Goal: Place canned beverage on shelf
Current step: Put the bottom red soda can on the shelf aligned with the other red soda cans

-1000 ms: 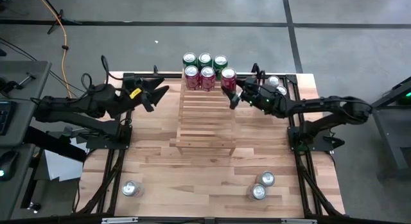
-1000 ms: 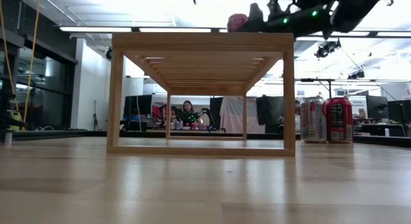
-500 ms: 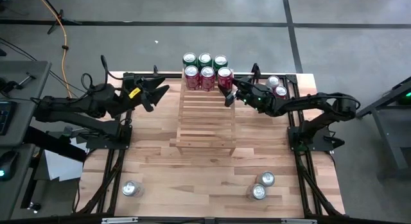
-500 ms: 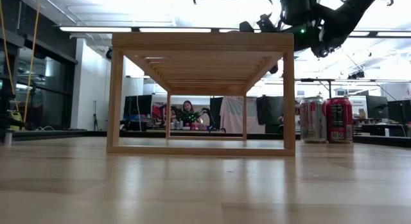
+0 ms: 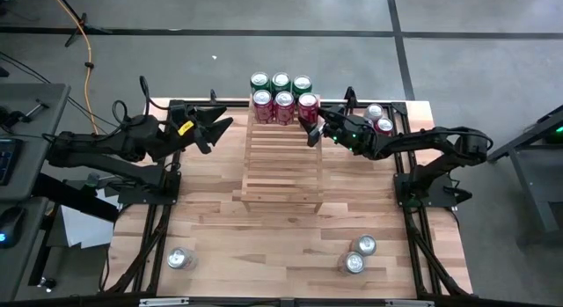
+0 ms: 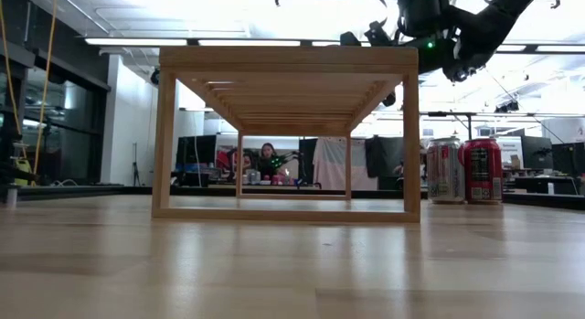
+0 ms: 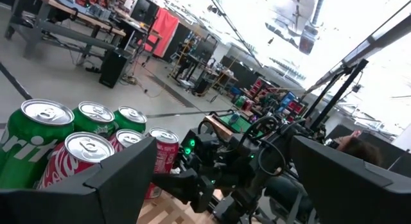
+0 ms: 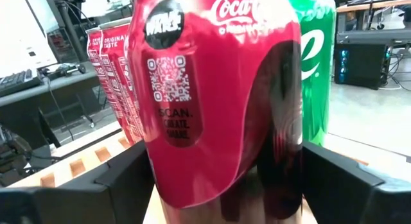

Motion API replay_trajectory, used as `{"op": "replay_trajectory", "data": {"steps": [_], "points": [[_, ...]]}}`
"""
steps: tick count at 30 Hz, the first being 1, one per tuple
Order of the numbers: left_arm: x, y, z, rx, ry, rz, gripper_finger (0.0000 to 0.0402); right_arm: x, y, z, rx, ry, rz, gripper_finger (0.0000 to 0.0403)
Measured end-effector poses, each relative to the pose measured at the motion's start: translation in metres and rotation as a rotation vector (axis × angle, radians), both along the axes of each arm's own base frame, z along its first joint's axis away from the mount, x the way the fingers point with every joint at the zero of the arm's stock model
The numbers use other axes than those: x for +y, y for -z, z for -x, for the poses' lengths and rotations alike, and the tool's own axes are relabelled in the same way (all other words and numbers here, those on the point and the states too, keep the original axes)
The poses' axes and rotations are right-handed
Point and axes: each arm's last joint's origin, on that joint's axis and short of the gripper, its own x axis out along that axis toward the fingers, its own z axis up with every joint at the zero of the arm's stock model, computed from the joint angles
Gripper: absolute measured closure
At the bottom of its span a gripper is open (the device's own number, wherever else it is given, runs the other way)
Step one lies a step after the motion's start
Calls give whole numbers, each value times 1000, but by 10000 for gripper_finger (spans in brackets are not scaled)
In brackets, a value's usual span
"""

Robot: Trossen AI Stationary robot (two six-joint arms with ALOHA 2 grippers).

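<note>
**Red can reaches the shelf's far right corner**

The right hand (image 5: 314,130) has brought the red can (image 5: 307,104) from beside the shelf (image 5: 281,166) onto its far right corner, next to five others. Its fingers still flank the can; whether they grip, I cannot tell. Release looks next. The left hand (image 5: 211,131) waits open over the worktop's (image 5: 264,245) far left corner.

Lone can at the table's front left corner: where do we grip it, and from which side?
Grip the lone can around its wall at mid-height. It stands upright, lid up, nothing beside it. Come in level from the back left, where the left hand waits open; the right hand holds a red can on the shelf.
</note>
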Motion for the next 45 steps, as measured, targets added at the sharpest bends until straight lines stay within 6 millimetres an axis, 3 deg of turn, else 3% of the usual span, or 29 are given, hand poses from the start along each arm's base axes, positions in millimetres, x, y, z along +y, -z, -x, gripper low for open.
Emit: {"op": "replay_trajectory", "data": {"steps": [12, 32, 45], "points": [[0, 0, 0, 2, 0, 0, 51, 1, -1, 2, -5, 1, -29, 79], [0, 0, 0, 3, 1, 0, 51, -4, -36, -16, 270, -62, -41, 77], [0, 0, 0, 4, 1, -1, 51, -5, -38, -16, 249, -4, -33, 77]]}}
